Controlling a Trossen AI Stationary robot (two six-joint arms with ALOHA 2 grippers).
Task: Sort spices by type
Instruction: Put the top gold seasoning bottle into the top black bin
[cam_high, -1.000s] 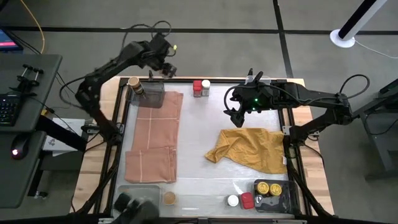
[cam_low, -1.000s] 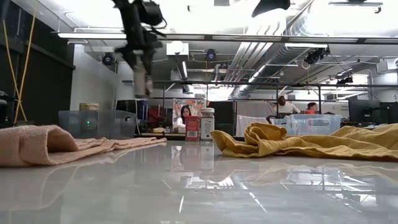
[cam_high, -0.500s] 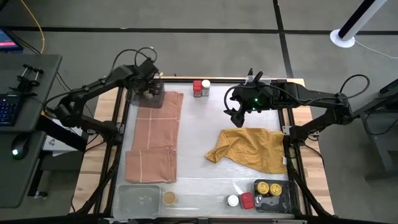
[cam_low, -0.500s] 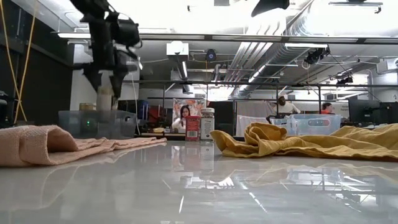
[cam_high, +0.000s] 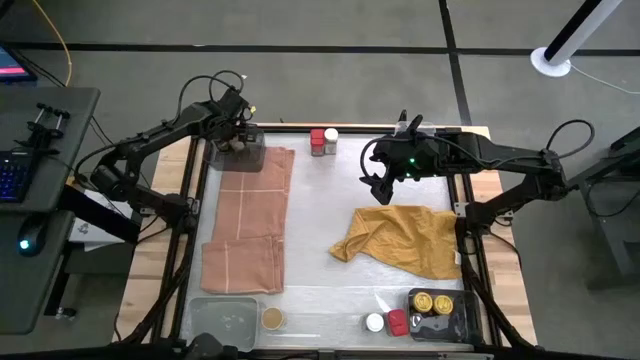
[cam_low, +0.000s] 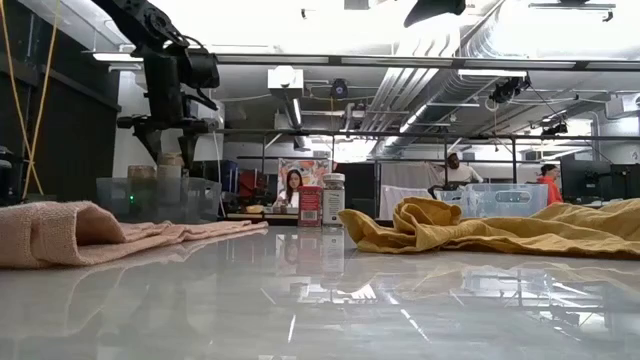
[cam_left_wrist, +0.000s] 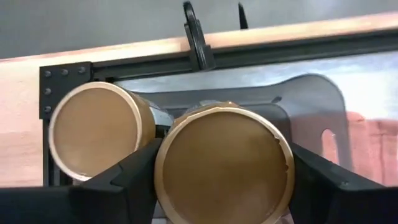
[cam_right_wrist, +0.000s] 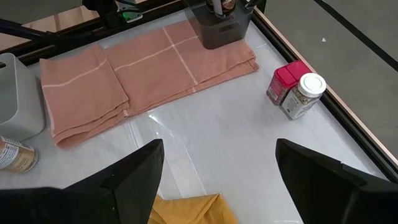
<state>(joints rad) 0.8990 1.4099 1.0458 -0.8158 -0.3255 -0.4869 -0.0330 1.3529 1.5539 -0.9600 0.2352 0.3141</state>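
Left end effector (cam_left_wrist: 224, 186): fingers clamped on a tan-lidded spice jar (cam_left_wrist: 225, 163), held upright over the clear tray (cam_high: 240, 152) at the far left corner of the counter (cam_high: 320, 200).
Neighbour jar: a second tan-lidded jar (cam_left_wrist: 94, 129) stands in that tray, just beside the held one.
Step in hand (judged): setting the held jar down beside its match.
Doing it well (judged): lower straight and keep the jar vertical; avoid knocking the neighbour; part the fingers only once the base rests on the tray floor, then lift clear.
Right end effector (cam_right_wrist: 214, 171): spread wide and empty, hovering above the counter's middle, just beyond the mustard-yellow cloth (cam_high: 405, 238).
Remaining jars: a red-lidded jar (cam_high: 317, 141) and a white-lidded jar (cam_high: 330, 140) touch at the far edge; two yellow-gold lids (cam_high: 432, 301), one red (cam_high: 397, 322) and one white (cam_high: 374, 322) sit at the near right; one tan lid (cam_high: 270, 318) at the near left.
Surface: glossy white, reflective; a folded salmon cloth (cam_high: 250, 220) lies on the left half.
Room: open workshop with ceiling ducts; people show (cam_low: 296, 186) far behind.
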